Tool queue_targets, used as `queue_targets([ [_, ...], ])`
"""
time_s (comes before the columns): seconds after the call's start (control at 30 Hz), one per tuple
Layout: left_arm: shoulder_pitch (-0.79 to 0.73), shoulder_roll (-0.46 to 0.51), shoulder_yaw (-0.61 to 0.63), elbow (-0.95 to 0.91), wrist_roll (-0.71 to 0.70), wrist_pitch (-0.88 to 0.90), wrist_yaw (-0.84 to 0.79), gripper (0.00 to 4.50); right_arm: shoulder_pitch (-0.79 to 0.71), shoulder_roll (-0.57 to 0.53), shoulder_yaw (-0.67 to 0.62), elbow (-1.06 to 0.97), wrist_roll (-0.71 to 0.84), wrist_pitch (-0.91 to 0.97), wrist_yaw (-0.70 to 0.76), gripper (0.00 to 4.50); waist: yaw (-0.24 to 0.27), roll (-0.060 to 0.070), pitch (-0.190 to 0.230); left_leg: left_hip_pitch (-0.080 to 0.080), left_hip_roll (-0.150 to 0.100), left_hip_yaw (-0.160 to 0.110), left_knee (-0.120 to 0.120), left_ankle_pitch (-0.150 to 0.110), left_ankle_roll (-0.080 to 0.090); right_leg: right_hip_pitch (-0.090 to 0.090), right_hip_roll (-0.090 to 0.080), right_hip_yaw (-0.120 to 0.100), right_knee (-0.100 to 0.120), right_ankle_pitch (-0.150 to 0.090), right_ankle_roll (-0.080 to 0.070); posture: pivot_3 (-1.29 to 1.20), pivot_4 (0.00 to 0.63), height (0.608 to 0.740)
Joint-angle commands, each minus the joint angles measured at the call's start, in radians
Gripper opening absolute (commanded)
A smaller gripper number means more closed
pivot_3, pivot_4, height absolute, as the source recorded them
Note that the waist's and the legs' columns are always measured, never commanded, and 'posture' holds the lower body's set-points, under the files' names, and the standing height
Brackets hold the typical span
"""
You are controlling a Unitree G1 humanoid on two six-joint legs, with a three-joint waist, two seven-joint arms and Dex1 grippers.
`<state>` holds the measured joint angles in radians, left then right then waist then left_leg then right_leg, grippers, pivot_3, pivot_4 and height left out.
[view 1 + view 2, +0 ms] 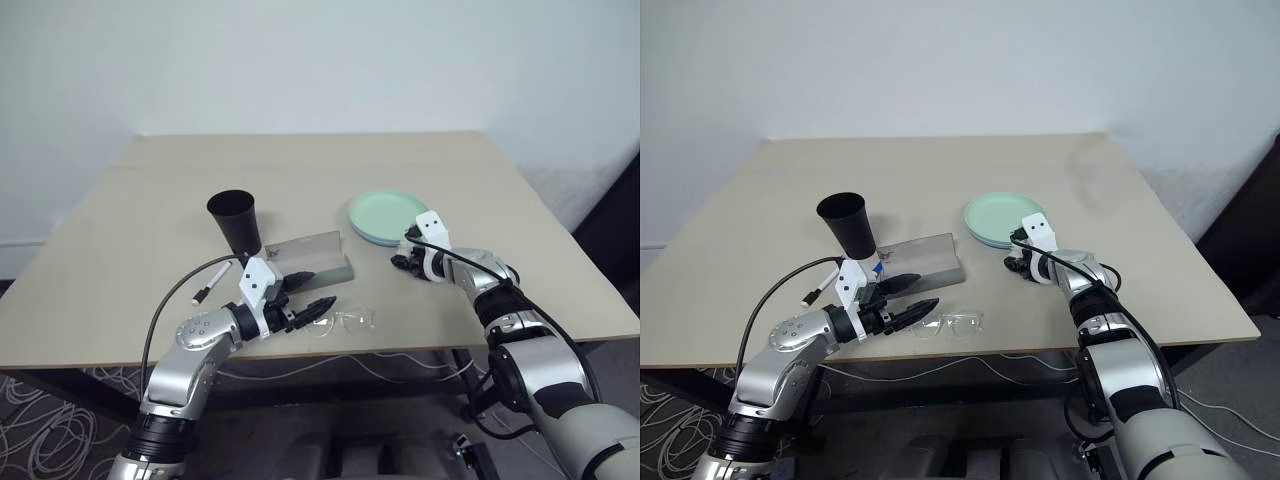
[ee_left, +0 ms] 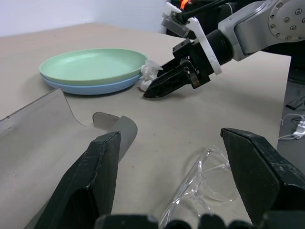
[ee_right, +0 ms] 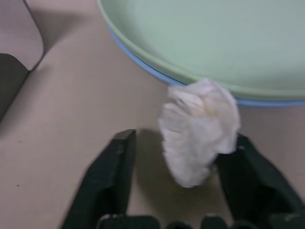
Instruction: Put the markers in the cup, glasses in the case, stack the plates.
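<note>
The mint green plate (image 1: 388, 212) lies stacked on the light blue plate (image 2: 90, 88) at the right of the table. My right gripper (image 3: 182, 138) is open at their near rim, its fingers on either side of a small white paper wad (image 3: 200, 129); one finger touches it. The black cup (image 1: 232, 220) stands upright left of centre. The grey case (image 1: 312, 258) lies beside it with its lid (image 2: 38, 133) open. The clear glasses (image 1: 345, 320) rest near the front edge. My left gripper (image 1: 322, 288) hovers open and empty between case and glasses. A black-capped marker (image 1: 212, 283) lies left of it; a blue cap (image 1: 878, 268) peeks out behind my left wrist.
The tan table (image 1: 300, 170) stands against a white wall, with bare surface behind the cup and plates. My left arm's black cable (image 1: 175, 290) loops over the table by the marker. The front edge runs just below the glasses.
</note>
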<state>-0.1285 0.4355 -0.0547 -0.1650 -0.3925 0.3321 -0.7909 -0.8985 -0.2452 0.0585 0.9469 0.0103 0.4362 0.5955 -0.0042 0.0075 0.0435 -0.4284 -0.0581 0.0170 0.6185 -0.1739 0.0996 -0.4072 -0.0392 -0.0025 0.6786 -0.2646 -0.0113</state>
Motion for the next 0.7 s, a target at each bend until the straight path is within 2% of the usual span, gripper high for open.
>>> queue_targets([
  [0.03,-0.003,0.009,0.023,-0.053,-0.006,-0.012,0.009,3.55,-0.004,-0.016,0.005,-0.065,0.008,0.010,0.047,1.23,-0.001,0.000,0.000,0.000,0.000,0.000,0.000,0.000,0.000,0.000,0.000,0.000,0.000,0.000,0.000,0.00,0.000,0.740],
  [0.13,-0.001,0.010,0.022,-0.056,-0.007,-0.011,0.012,3.55,0.012,-0.034,0.017,-0.116,0.001,0.009,0.078,0.21,-0.002,0.000,0.000,0.000,0.000,0.000,0.000,-0.001,0.002,0.000,0.000,0.000,0.000,0.000,0.000,0.00,0.000,0.740],
  [0.17,-0.001,0.010,0.022,-0.057,-0.007,-0.010,0.013,3.55,0.022,-0.045,0.022,-0.164,0.012,0.016,0.118,0.02,-0.003,0.000,0.000,0.000,0.000,0.000,0.000,-0.002,0.004,0.000,0.000,0.000,0.000,0.000,0.000,0.00,0.000,0.740],
  [0.27,0.000,0.012,0.023,-0.058,-0.008,-0.009,0.013,3.55,0.038,-0.070,0.022,-0.300,0.049,0.042,0.201,0.02,-0.002,0.000,0.000,0.000,0.000,0.000,0.000,-0.003,0.005,-0.001,0.000,0.000,0.000,0.000,0.000,0.00,0.000,0.740],
  [0.33,-0.003,0.013,0.021,-0.056,-0.010,-0.008,0.010,3.55,0.001,-0.072,0.002,-0.305,0.054,0.041,0.179,0.02,-0.002,0.000,0.000,0.000,0.000,0.000,0.000,-0.003,0.005,-0.001,-0.001,0.000,0.000,0.000,0.000,0.00,0.000,0.740],
  [0.6,-0.026,0.006,0.007,-0.038,-0.007,-0.010,0.003,3.55,-0.187,-0.023,-0.035,0.049,0.010,-0.145,-0.002,0.02,-0.017,0.000,0.000,0.001,0.000,0.000,-0.004,0.000,0.001,-0.001,0.000,0.000,0.000,0.001,-0.002,0.00,0.000,0.740],
  [0.7,-0.028,0.003,0.007,-0.038,-0.005,-0.011,0.004,3.55,-0.226,-0.009,-0.063,0.169,0.022,-0.191,-0.032,0.76,-0.017,0.000,0.000,0.001,0.000,0.000,-0.005,0.003,-0.004,-0.002,0.000,0.000,0.000,0.001,-0.003,0.00,0.000,0.740],
])
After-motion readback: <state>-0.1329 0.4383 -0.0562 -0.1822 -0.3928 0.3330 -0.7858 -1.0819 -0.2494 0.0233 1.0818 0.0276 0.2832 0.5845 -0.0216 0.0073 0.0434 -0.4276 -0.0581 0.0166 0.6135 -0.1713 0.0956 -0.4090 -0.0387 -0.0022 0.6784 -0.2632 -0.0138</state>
